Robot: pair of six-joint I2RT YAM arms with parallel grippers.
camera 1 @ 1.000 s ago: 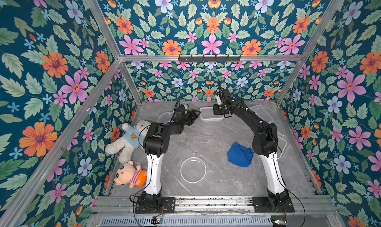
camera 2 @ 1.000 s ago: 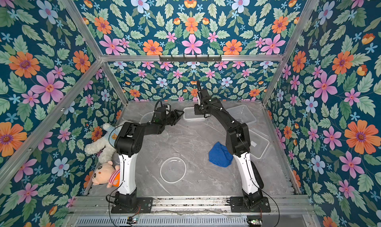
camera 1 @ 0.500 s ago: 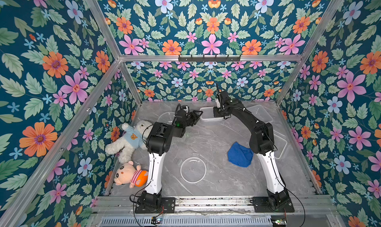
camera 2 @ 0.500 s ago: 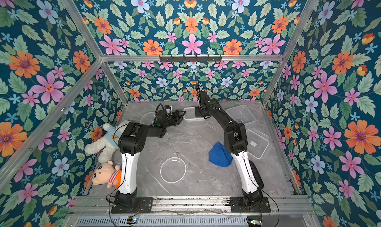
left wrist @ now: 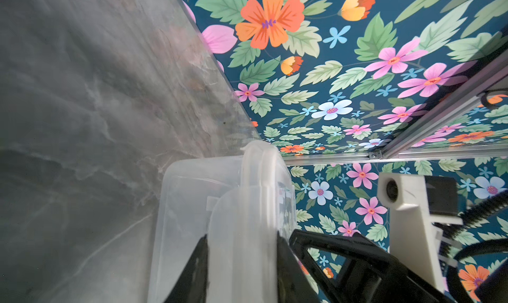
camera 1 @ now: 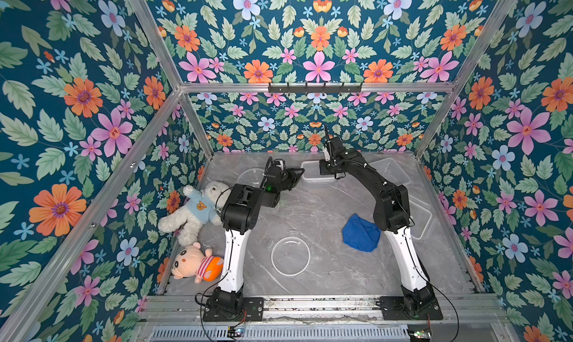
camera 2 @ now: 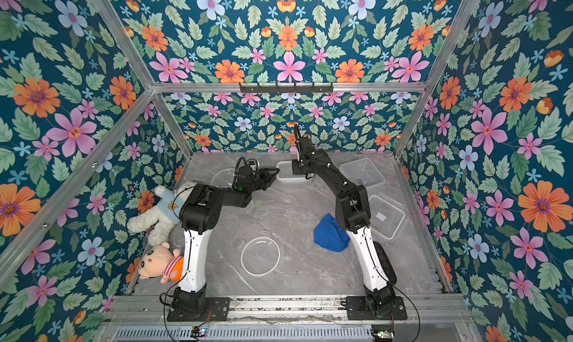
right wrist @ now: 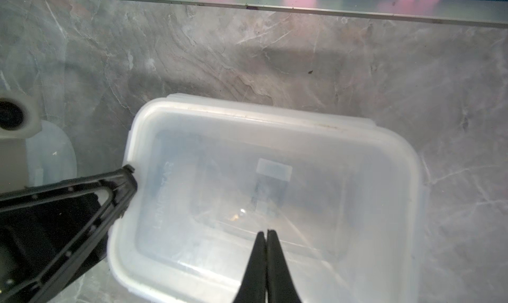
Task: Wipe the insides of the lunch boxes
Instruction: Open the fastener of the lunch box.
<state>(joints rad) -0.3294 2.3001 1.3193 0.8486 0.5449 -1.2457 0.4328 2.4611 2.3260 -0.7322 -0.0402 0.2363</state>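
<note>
Your left fingers (left wrist: 192,277) grasp the short end of the rectangular tub (right wrist: 275,183), one on each side of it and touching. Your right fingers (right wrist: 261,260) are clenched tip to tip on nothing, over that tub's open inside.

You have one grey marbled desk (camera 1: 325,207) and two arms on it, left arm (camera 1: 242,210) and right arm (camera 1: 387,207), both reaching to the back. Two soft toys lie along the left edge: a white bear (camera 1: 192,213) in a blue shirt and, nearer the front, a doll (camera 1: 195,263) in orange.

Count three tubs, all clear, milky plastic and open. The square tub (camera 1: 392,169), the largest, sits near the back right corner with a small label on its base. The rectangular tub sits at the middle of the back edge, between the two wrists. It has rounded corners, a thick pale rim, and a small label and lettering on its base. The round tub (camera 1: 248,174), the smallest, sits back left, partly hidden by the left wrist.

One round lid (camera 1: 290,256) lies flat at the front, between the arms. Flat rectangular lids (camera 1: 420,219) lie by the right edge behind the right arm; you cannot tell whether one or two. One blue cloth (camera 1: 361,233) lies crumpled just beside the right arm.
</note>
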